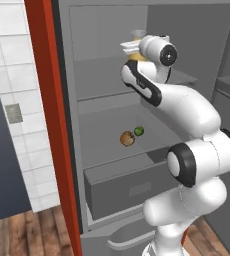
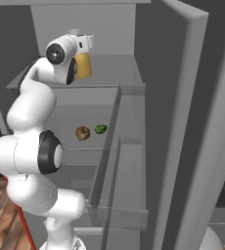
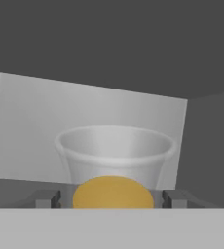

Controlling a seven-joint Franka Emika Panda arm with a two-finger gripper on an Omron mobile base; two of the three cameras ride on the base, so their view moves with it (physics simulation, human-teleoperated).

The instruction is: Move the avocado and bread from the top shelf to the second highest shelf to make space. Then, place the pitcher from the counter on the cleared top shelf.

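At the bottom centre of the hand view the gripper (image 3: 112, 198) has its two dark fingertips (image 3: 55, 198) pressed against either side of the pitcher (image 3: 113, 168), pinching its yellow-orange body, with the pale flared neck rising just behind. In the right base view the pitcher (image 2: 83, 65) hangs in the upper left of the frame under the hand, seemingly just above the top shelf (image 2: 129, 87); whether its base touches the panel I cannot tell. The risk, as I judge it, is letting go too early: a tall, narrow-necked vessel dropped or set down tilted could topple on the shelf, and a careless retreat could drag it toward the front edge. It could also clip the fridge's back wall if pushed deeper. Further in and lower, near the middle of the left base view, the bread (image 1: 127, 138) and the avocado (image 1: 139, 131) sit just beside each other on the second highest shelf (image 1: 102, 145), well below the pitcher.
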